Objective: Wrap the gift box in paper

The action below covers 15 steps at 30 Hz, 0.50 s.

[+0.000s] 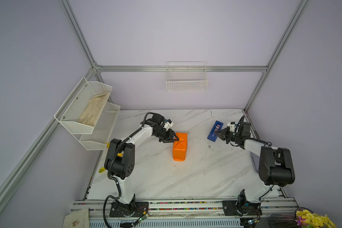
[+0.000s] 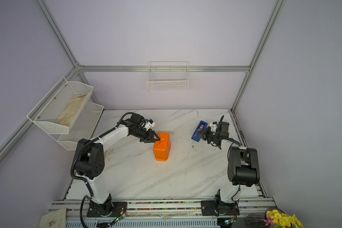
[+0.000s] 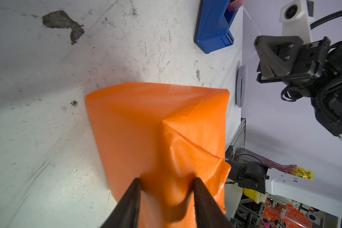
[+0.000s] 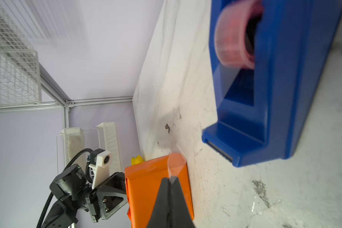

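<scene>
Already wrapped in the paper (image 1: 179,147) mid-counter (image 1: 195,177), the gift box needs taping: the left pincer (image 3: 167,182) pinches an end fold while the right pincer (image 4: 171,178), shut on a tape strip (image 4: 175,163), must carry it over.

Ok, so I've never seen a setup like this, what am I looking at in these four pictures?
Two robot arms stand at a marble table. Two pictures look down from two overhead cameras; the other two come from cameras on the arms' wrists. In the middle lies orange paper folded into a parcel; its contents are hidden. The left end effector pinches a fold near its far end. The right end effector is shut on clear tape drawn from the blue tape dispenser.
</scene>
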### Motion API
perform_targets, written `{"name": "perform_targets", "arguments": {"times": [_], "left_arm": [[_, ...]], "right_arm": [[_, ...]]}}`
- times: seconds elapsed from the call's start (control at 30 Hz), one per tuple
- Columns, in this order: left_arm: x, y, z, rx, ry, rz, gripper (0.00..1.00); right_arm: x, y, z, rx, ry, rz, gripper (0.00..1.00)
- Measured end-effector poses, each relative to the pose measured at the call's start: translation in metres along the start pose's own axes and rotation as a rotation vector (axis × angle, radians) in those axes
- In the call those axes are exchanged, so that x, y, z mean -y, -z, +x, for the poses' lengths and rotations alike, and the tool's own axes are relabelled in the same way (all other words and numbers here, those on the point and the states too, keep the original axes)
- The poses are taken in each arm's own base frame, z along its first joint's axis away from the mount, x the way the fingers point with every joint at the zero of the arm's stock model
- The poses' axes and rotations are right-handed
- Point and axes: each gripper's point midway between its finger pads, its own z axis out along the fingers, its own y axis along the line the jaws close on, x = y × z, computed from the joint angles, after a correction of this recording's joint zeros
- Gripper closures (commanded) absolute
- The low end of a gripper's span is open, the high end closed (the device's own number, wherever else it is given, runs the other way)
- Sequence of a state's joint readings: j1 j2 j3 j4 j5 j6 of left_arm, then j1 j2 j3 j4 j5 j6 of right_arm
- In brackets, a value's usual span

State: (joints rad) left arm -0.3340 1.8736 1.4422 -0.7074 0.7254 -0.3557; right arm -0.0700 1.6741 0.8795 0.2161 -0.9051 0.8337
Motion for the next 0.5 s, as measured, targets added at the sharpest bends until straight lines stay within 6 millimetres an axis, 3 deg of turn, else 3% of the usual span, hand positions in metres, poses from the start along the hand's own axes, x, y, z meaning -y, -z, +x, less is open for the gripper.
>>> {"name": "perform_targets", "arguments": {"times": [0.2, 0.5], "left_arm": [[0.000, 0.000, 0.000, 0.000, 0.000, 0.000, 0.58], [0.000, 0.000, 0.000, 0.000, 0.000, 0.000, 0.58]], "right_arm": [[0.017, -0.019, 0.035, -0.083, -0.022, 0.021, 1.00], [0.059, -0.035, 0.034, -0.070, 0.012, 0.123, 1.00]]}}
